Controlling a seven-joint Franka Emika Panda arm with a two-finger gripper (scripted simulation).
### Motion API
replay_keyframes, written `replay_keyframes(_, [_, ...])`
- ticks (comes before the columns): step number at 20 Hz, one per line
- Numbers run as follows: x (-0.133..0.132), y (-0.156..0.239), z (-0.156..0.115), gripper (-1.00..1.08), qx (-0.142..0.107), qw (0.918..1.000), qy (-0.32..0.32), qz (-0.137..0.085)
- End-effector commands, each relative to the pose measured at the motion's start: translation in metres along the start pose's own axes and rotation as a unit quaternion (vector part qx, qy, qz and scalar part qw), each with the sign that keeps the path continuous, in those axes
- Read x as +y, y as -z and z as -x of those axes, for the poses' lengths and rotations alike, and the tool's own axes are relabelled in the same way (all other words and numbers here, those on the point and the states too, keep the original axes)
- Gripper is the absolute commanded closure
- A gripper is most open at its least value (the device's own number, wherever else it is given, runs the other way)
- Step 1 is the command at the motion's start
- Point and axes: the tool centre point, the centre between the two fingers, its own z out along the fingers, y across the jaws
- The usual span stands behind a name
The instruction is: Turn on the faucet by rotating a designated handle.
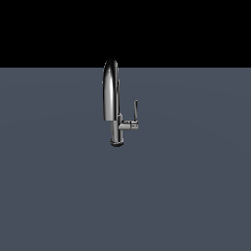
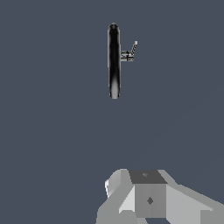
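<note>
Because the small shiny chrome faucet (image 1: 112, 100) stands upright on the flat grey surface (image 1: 59, 186), its thin flat chrome handle (image 1: 135, 110) rises from a short stub on the exterior view's right, free to be pushed. Well apart from it hangs the pale grey gripper (image 2: 148, 199); whether it is spread or pressed together I cannot tell.

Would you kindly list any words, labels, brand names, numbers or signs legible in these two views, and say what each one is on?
None: no readable text appears in either view.
The faucet and its handle are plain chrome, without brand or hot/cold marking.
The surface under them is plain grey.
The gripper body shows only two small dark diamond marks, not letters or numbers.
</note>
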Motion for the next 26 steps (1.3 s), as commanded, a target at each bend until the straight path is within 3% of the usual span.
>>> replay_keyframes(1, [0.000, -0.001, -0.010, 1.08, -0.012, 0.9998, -0.012, -0.012])
replay_keyframes(8, [0.000, -0.008, -0.047, 1.08, -0.057, 0.9950, -0.058, -0.058])
replay_keyframes(14, [0.002, -0.018, -0.082, 1.08, -0.100, 0.9846, -0.101, -0.101])
replay_keyframes(20, [0.007, -0.031, -0.117, 1.08, -0.144, 0.9679, -0.145, -0.146])
replay_keyframes(26, [0.014, -0.049, -0.151, 1.08, -0.189, 0.9443, -0.189, -0.192])
